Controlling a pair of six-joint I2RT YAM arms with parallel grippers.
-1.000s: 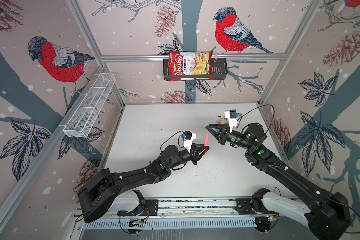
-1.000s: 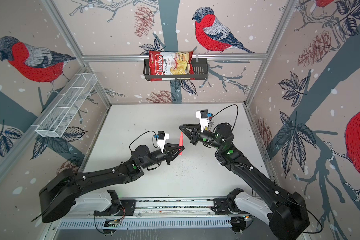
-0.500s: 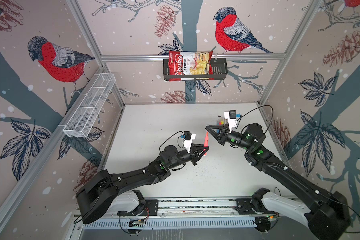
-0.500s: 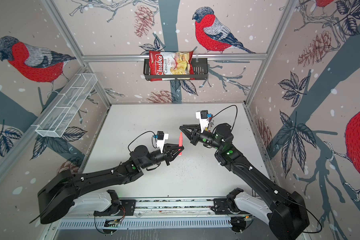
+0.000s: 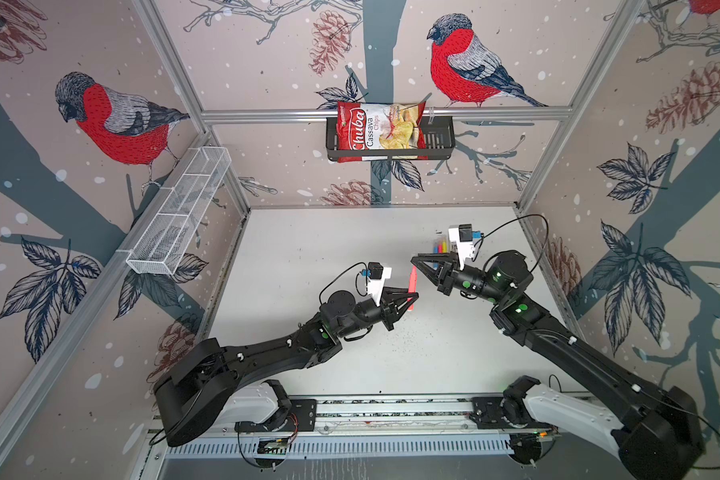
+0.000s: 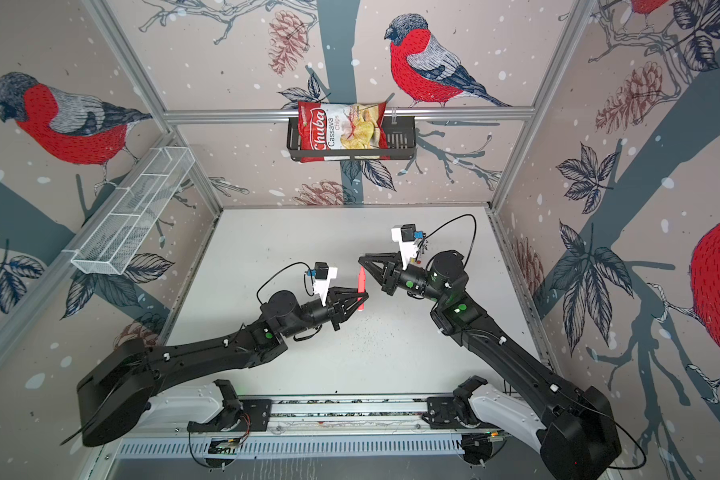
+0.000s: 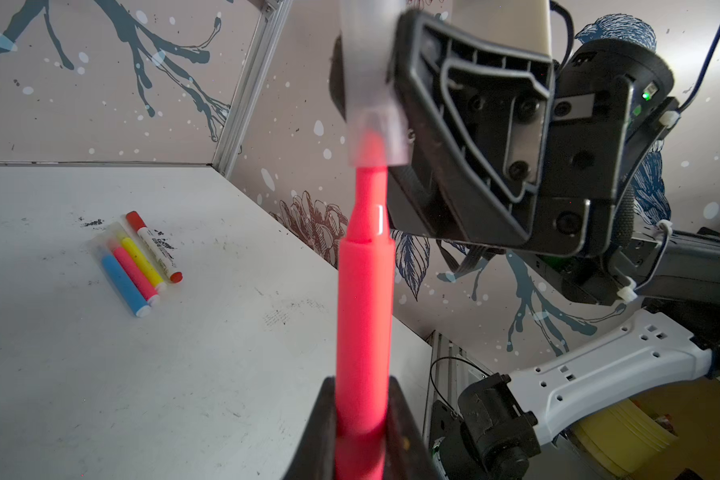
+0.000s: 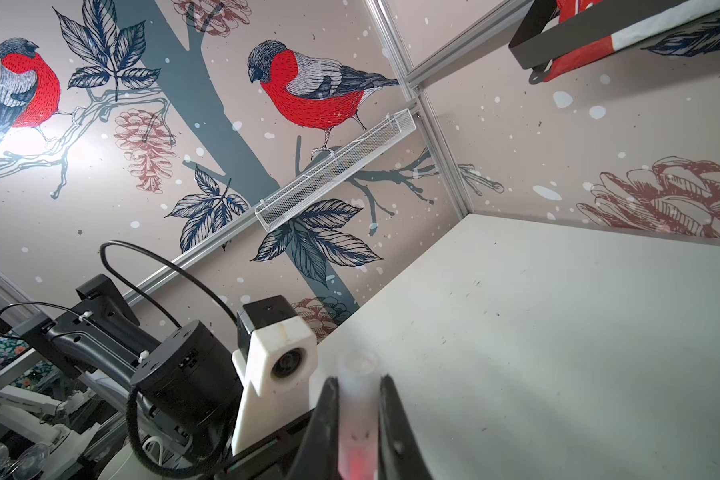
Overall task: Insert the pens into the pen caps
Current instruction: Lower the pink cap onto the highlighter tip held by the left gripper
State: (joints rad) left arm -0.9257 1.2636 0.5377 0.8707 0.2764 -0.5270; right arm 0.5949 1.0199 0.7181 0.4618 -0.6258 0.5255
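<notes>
Pinching the red pen (image 7: 364,311) upright above the table (image 5: 308,249), my left gripper (image 5: 413,296) has its tip just inside the translucent cap (image 7: 368,83), which my right gripper (image 5: 413,259) squeezes. Beyond, four other markers (image 7: 140,262) lie together.

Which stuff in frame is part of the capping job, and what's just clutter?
Job:
- red pen in left claw
- translucent cap in right claw, pen tip entering it
- four more pens, lying together

Clutter:
- chips bag
- black wall basket holding it
- white mesh tray on the side wall
</notes>
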